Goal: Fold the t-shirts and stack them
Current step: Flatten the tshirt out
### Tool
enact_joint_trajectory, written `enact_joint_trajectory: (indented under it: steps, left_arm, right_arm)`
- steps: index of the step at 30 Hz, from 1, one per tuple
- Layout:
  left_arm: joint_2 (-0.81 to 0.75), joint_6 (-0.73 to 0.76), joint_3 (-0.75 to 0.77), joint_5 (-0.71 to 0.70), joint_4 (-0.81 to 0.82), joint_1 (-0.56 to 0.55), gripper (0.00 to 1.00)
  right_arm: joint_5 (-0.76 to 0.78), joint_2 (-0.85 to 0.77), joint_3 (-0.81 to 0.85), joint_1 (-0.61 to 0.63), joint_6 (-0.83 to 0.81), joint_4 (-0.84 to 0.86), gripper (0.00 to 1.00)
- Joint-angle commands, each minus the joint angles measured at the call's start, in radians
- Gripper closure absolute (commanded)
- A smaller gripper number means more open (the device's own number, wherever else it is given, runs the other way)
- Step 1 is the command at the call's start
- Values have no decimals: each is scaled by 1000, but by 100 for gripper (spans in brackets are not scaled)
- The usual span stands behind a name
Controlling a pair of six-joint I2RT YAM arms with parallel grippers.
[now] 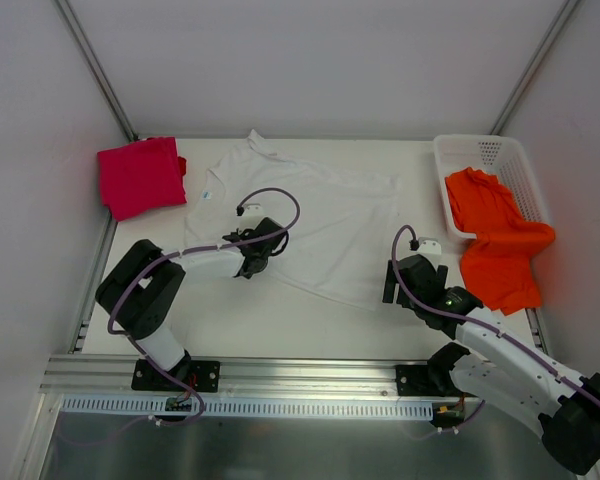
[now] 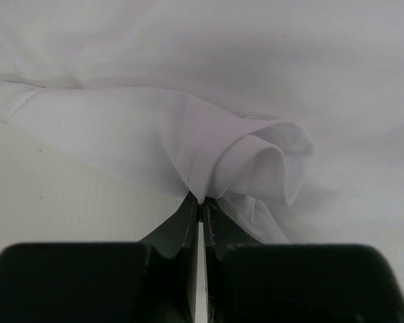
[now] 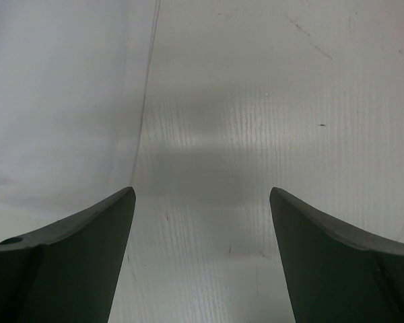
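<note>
A white t-shirt [image 1: 320, 215] with a small blue neck label lies spread in the middle of the table. My left gripper [image 1: 278, 240] is shut on a pinched fold of the white t-shirt [image 2: 256, 161] near its lower left hem, the cloth bunched at the fingertips. My right gripper [image 1: 398, 285] is open and empty, low over bare table just right of the shirt's lower edge [image 3: 60, 101]. A magenta-red t-shirt [image 1: 140, 175] lies folded at the far left. A bright orange t-shirt [image 1: 495, 240] hangs out of the basket at the right.
A white plastic lattice basket [image 1: 510, 165] stands at the back right against the wall. White walls enclose the table on three sides. A metal rail [image 1: 280, 375] runs along the near edge by the arm bases.
</note>
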Motion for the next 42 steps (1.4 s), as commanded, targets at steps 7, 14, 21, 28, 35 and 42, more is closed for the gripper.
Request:
enact_joint_trajectory:
  steps: [7,14,21,28,35,42]
  left_arm:
    - [-214,71,134,66,-252,-13,100]
    - [-293,65,137,151,-385,-45,100]
    - [-333,58,114,209,-419,-46,100]
    - [-333,55,119,232,-442,-46,94]
    - [-340,47,120,249,-459,-48,80]
    - [-356,48,112,244,-468,-48,80]
  right_arm:
    - [-8,20,54,12,14,-13,15]
    - [-74,32,129,70,55,16,15]
    - [-19,120,227,228,112,-7,15]
    - [43,186,238,303,152,-46,15]
    - [61,184,233,311,155,-63,15]
    - [76,184,215,311,162,-70,15]
